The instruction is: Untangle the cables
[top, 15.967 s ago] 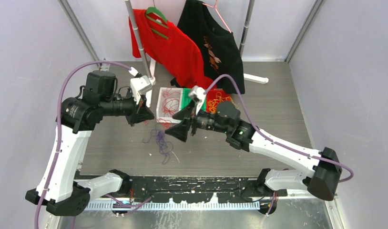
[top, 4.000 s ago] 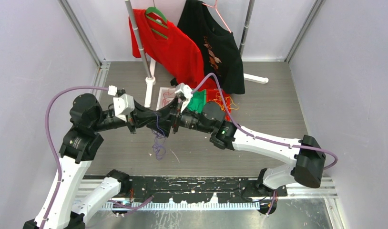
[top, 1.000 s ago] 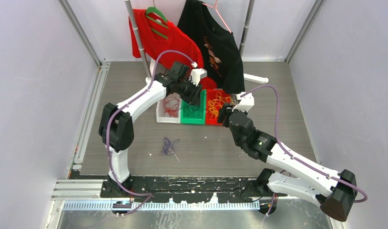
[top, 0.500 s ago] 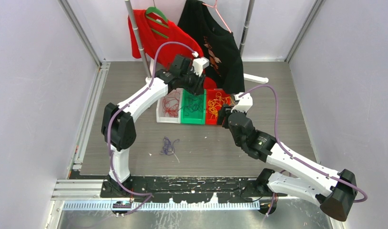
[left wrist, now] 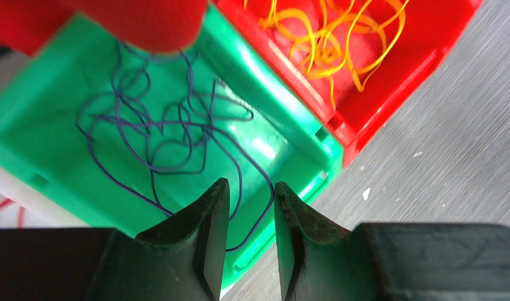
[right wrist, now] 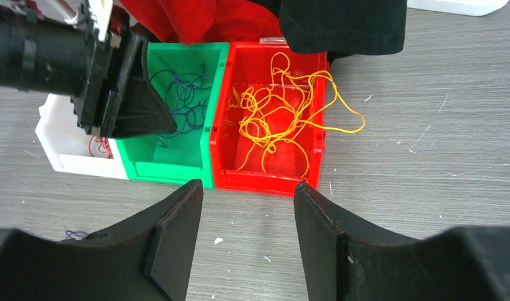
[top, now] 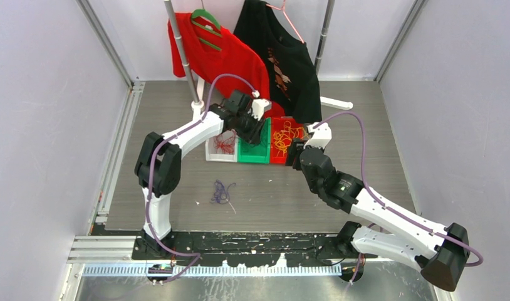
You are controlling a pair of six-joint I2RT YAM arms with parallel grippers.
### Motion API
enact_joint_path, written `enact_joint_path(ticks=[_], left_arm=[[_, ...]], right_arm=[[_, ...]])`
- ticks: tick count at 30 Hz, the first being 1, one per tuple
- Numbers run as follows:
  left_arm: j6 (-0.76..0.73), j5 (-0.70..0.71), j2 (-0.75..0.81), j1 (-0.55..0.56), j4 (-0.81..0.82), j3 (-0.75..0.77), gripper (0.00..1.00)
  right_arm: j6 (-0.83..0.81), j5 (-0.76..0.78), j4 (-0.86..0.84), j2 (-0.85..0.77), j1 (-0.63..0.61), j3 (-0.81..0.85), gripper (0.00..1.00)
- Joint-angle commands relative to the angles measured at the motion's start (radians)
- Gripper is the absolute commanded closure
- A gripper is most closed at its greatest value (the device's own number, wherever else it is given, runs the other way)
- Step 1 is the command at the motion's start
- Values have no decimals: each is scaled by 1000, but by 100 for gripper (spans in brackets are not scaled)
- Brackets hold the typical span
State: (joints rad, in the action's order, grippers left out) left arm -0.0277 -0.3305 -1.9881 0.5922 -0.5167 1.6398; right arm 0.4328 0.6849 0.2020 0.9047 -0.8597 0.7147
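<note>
Purple cables (left wrist: 165, 135) lie in the green bin (left wrist: 290, 135), below the left end effector (left wrist: 251, 251), which is narrowly parted and empty. The right end effector (right wrist: 247, 232) gapes empty before the red bin (right wrist: 265, 182); yellow cables (right wrist: 271, 116) overhang its edge.

1. A robot lab cell: bare pale walls (top: 46, 157) close in a grey table (top: 365, 125) on three sides.
2. Two arms (top: 378, 210) trailing lilac hoses (top: 359, 135) are bolted to a black rail (top: 240, 241), well in front of the left gripper (top: 257, 130).
3. Right under that gripper sit white, green and red bins (top: 252, 158); just beyond it, shirts (top: 230, 63) hang on a rack (top: 179, 47).
</note>
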Motion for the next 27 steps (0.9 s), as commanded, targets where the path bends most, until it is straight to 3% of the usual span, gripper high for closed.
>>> enact_joint_path(ticks=[1,6,11,17,20,27], left_arm=[[-43,0,34,-15,24,-20,66],[-33,-53,88,-52,-11,34,61],[0,-224,160,-78,-134,167,35],[-4,-301,278,-161,-344,281,16],[-42,-316,352,-265,-427,227,13],[-231,-383,573,-531,-581,-91,9]], right_arm=[[10,-20,-16,-4,4,39,40],[9,-64,-20,27,4,54,41],[0,-158,-72,77,2,58,37],[-79,-337,-185,199,-36,83,30],[-102,-447,-207,330,-85,146,27],[-136,-572,-260,677,-213,304,24]])
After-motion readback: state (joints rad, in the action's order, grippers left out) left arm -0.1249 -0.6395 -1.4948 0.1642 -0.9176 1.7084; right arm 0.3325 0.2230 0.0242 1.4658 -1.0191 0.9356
